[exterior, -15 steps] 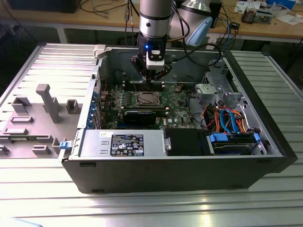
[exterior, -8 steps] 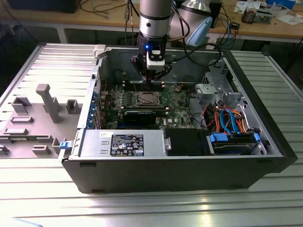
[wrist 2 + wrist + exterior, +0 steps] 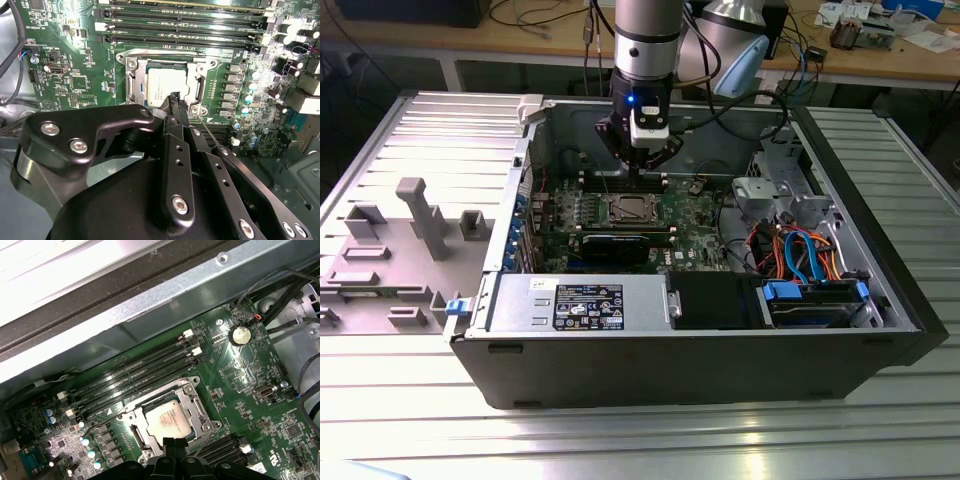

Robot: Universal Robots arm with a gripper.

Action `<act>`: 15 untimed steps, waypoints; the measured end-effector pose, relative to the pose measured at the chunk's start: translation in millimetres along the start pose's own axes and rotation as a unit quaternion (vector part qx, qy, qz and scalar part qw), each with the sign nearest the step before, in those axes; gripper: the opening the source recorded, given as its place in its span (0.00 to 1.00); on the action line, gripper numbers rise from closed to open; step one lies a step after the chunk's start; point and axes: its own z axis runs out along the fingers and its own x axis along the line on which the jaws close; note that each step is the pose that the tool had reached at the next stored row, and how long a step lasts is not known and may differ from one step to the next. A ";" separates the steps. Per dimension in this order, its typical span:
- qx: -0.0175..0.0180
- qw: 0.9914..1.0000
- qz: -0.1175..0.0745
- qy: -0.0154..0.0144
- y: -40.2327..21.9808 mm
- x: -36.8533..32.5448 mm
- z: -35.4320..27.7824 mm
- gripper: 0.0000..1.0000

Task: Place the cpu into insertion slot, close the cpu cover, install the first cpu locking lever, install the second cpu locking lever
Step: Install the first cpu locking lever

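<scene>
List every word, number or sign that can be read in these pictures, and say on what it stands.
Nothing can be read with certainty.
Label on the silver box: print too small to read.
cpu top: faint markings, too small to read.
Motherboard: white markings, too small to read.

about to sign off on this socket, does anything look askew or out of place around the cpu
The cpu lies square under the closed cpu cover. One oddity: a thin wire locking lever beside the gripper angles away from the cover instead of lying along its edge, so it looks unlatched. No damage shows.
</scene>
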 end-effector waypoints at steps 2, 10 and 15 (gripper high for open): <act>0.000 1.000 -0.001 0.000 0.0 0.0 0.0 0.11; 0.000 1.000 -0.008 0.000 0.0 0.0 0.0 0.11; 0.000 1.000 -0.012 0.000 0.0 0.0 0.0 0.11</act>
